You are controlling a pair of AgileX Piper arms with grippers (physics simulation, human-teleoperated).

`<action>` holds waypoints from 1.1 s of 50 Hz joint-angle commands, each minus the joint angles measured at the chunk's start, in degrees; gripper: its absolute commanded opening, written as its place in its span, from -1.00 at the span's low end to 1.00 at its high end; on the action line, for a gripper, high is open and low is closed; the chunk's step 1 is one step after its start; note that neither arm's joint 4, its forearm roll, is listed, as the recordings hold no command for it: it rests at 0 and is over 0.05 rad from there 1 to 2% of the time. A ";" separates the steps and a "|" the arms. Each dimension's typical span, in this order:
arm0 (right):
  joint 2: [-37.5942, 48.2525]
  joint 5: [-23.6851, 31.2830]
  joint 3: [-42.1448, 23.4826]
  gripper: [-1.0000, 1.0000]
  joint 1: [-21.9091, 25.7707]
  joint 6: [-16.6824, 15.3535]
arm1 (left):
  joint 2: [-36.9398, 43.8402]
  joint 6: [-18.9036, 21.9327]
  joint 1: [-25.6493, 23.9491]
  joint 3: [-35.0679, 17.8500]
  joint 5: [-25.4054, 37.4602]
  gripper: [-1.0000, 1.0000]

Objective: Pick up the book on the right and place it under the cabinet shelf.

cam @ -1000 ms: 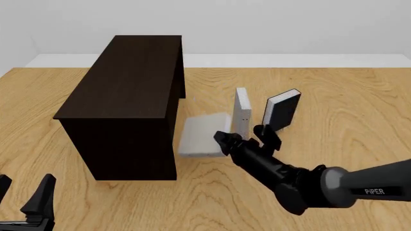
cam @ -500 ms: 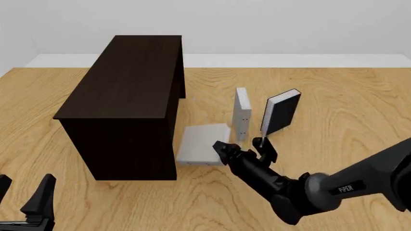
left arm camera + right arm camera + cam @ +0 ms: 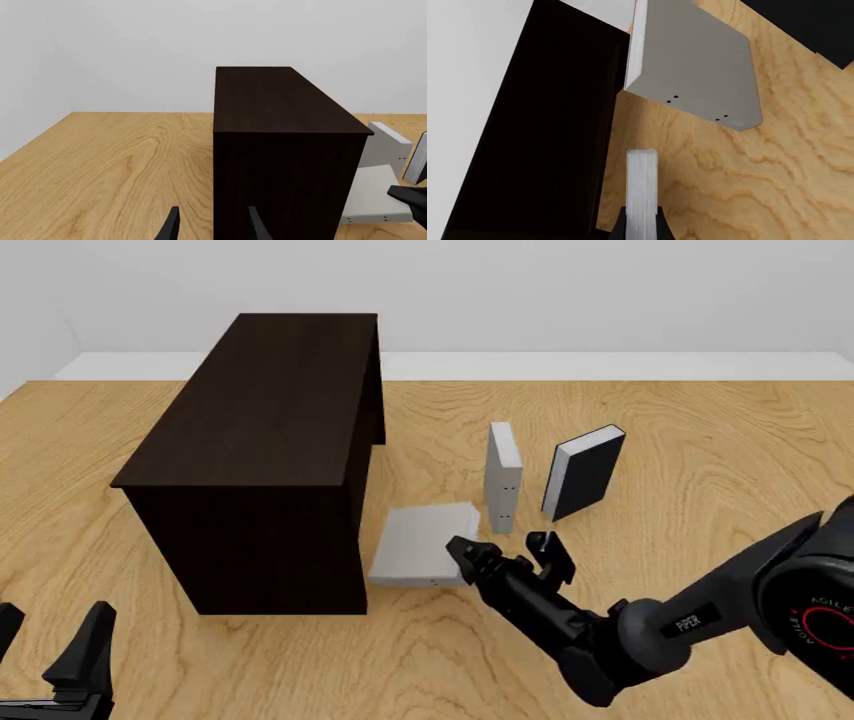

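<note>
Right pincer (image 3: 503, 548) has backed off toward the near edge over the last second, and the grey book lying flat (image 3: 416, 540) has slid nearer with it. The wrist view shows that book's edge (image 3: 642, 185) sitting between the fingertips (image 3: 622, 225). The fingers are closed together on it, so it's actually gripped. The book lies on the table (image 3: 721, 440), right against the dark cabinet (image 3: 254, 410). Just beyond it stand an upright grey book (image 3: 503, 480) and a black book (image 3: 585, 472). Left pincer (image 3: 54, 655) sits apart at the near left, fingers spread and empty.
</note>
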 commanded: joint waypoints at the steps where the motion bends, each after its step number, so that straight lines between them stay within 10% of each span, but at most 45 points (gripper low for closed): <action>1: 2.89 2.71 -0.77 -1.00 -4.47 -9.36 | 0.28 0.02 -0.04 -0.04 -0.62 1.00; 11: 3.88 2.12 -0.49 -1.00 -4.28 -8.98 | 0.28 0.02 -0.04 -0.04 -0.62 1.00; 12: 3.98 2.10 -0.49 1.00 -4.35 -8.92 | 0.28 0.01 -0.04 -0.04 -0.62 1.00; 34: 2.56 10.84 -3.38 1.00 -7.61 -13.17 | 0.16 0.05 -0.51 0.05 -0.58 1.00; 55: -5.81 32.92 -9.17 1.00 -16.03 -27.87 | 0.20 0.04 -0.51 0.08 -0.65 1.00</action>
